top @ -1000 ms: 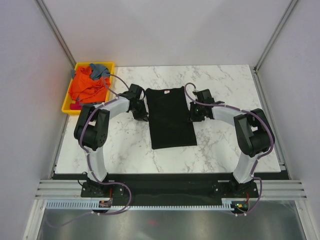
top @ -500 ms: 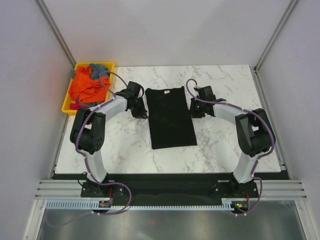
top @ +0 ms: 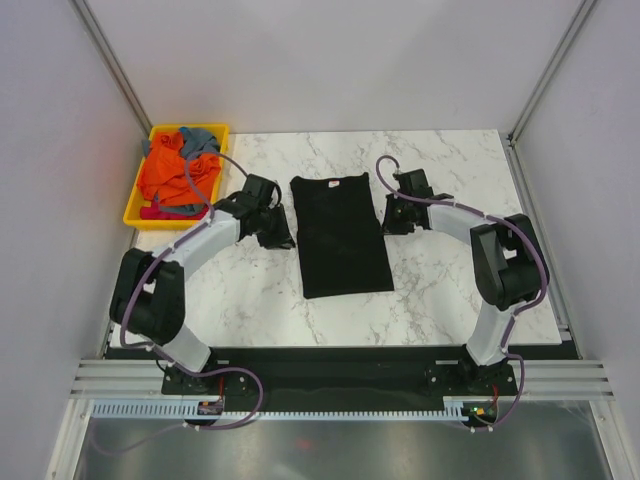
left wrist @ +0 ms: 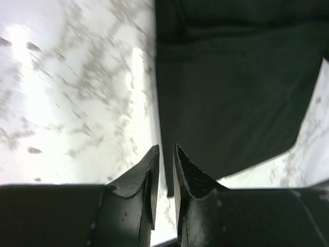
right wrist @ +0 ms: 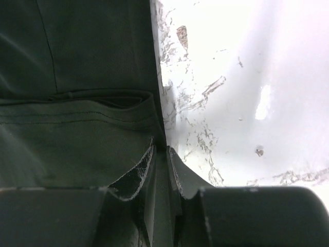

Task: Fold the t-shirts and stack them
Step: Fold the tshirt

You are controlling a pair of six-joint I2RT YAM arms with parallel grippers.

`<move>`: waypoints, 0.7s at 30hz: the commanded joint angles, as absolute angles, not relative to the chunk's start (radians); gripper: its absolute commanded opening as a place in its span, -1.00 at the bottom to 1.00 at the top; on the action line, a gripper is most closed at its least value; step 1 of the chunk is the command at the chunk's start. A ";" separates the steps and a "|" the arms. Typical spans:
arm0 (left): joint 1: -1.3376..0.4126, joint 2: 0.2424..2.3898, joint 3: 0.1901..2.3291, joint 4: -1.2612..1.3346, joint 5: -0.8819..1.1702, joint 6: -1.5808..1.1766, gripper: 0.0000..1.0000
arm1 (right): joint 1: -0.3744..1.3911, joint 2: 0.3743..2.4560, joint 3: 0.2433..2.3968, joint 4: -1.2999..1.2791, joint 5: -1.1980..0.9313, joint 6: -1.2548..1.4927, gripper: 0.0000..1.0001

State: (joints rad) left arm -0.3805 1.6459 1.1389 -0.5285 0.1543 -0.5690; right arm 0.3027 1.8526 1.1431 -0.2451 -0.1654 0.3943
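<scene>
1. Black t-shirt point(top: 340, 235): lies flat on the marble table point(top: 450, 290) between the two sets of fingers. It is already folded into a long narrow strip, collar end farthest from the arm bases. Judged: the sides are folded in and the cross-fold is not yet made.
2. Left gripper point(left wrist: 166, 149): fingers drawn nearly together with only a thin slit between them, and nothing seen caught in it. The shirt's edge runs just ahead of the tips and passes beneath them, with cloth on the inner side and bare marble on the outer. Judged: rising away from the edge, on its way to the hem corner.
3. Right gripper point(right wrist: 161, 145): fingers likewise close together. The shirt's opposite edge and a folded-over layer lie right at the tips. Whether any cloth is nipped cannot be told.
4. Orange t-shirt point(top: 170, 178) and grey-blue t-shirt point(top: 198, 137): bunched in the yellow tray point(top: 133, 215), well beyond the left fingers on their outer side. Judged: awaiting their turn.
5. Placement note: the grippers face each other across the collar half, probably only in passing, as both go on to the hem corners.
</scene>
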 commanded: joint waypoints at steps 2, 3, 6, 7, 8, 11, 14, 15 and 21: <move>-0.446 1.517 1.030 -0.505 0.279 -0.599 -0.45 | 0.299 1.787 1.210 -0.327 -0.109 0.458 -0.57; -0.460 1.499 0.978 -0.493 0.270 -0.613 -0.42 | 0.299 1.772 1.209 -0.356 -0.076 0.527 -0.55; -0.503 1.419 0.873 -0.462 0.255 -0.679 -0.27 | 0.299 1.691 1.132 -0.428 -0.055 0.651 -0.44; -0.509 1.393 0.846 -0.427 0.265 -0.696 -0.21 | 0.299 1.643 1.103 -0.445 -0.054 0.682 -0.35; -0.518 1.381 0.818 -0.404 0.290 -0.734 -0.20 | 0.299 1.617 1.045 -0.449 -0.057 0.715 -0.32; -0.537 1.339 0.709 -0.293 0.346 -0.825 -0.17 | 0.305 1.525 0.933 -0.462 -0.077 0.788 -0.25; -0.563 1.296 0.621 -0.212 0.338 -0.920 -0.15 | 0.322 1.445 0.832 -0.476 -0.064 0.851 -0.21; -0.569 1.286 0.591 -0.201 0.327 -0.940 -0.14 | 0.340 1.416 0.809 -0.477 -0.057 0.874 -0.19; -0.581 1.268 0.477 -0.063 0.264 -1.091 -0.10 | 0.388 1.361 0.700 -0.460 -0.043 0.982 -0.14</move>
State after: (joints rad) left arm -0.5777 1.2758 0.5137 -0.1986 0.2924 -0.9504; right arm 0.3744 1.4044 0.7189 -0.4656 -0.0731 0.8871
